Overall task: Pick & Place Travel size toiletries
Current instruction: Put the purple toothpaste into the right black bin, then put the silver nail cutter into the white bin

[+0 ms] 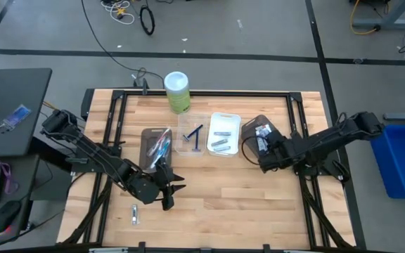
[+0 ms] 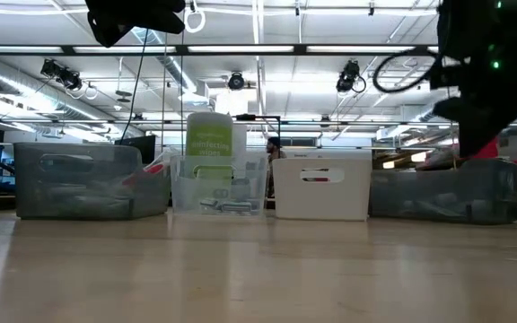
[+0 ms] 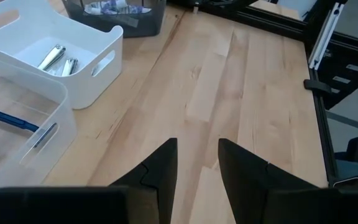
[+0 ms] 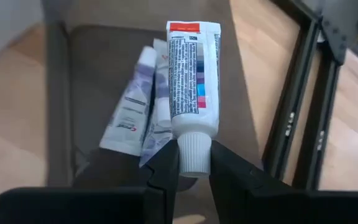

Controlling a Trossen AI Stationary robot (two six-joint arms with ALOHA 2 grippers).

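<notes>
My right gripper [image 4: 194, 163] is over the dark grey tray [image 1: 256, 126] at the right end of the tray row, shut on a white toothpaste tube [image 4: 191, 74] with a red end. Two more tubes [image 4: 135, 106] lie in that tray. My left gripper [image 3: 197, 165] is open and empty above bare table, near the front left [image 1: 169, 188]. A small silver piece [image 1: 134, 214] lies flat on the table near the front edge. Silver pieces [image 3: 58, 57] lie in the white tray [image 1: 225, 119]. A blue stick [image 1: 194, 133] lies in the clear tray. My right gripper pinches the tube's white cap [image 4: 194, 149] between its two fingers. The fingers come from the table's right side, slanting down, in line with the tube. The tube sticks out ahead of the fingers over the dark tray; whether its far end rests on anything I cannot tell.
A tall green bottle [image 1: 177, 91] stands at the far edge behind the trays. A dark grey tray [image 1: 153, 151] with toothbrushes is at the left end of the row. A black frame [image 1: 308, 140] borders the table. Bare wood lies in front of the trays.
</notes>
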